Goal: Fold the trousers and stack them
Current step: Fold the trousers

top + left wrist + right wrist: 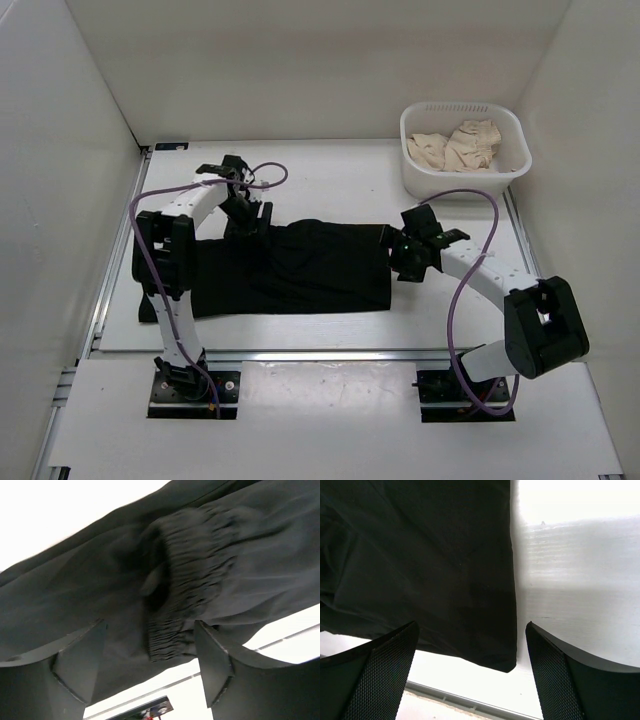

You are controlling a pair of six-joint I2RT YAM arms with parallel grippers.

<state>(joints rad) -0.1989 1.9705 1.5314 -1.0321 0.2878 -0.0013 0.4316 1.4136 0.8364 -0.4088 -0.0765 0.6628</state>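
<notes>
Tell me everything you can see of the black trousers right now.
The black trousers lie flat on the white table as a rough rectangle running left to right, in thin-looking matte fabric with soft creases. A gathered elastic band shows at the far edge, between the open fingers of the left gripper. The right edge is straight with a neat corner, the open right gripper above it. Whether either gripper touches the cloth is unclear. The left arm hides part of the left end.
</notes>
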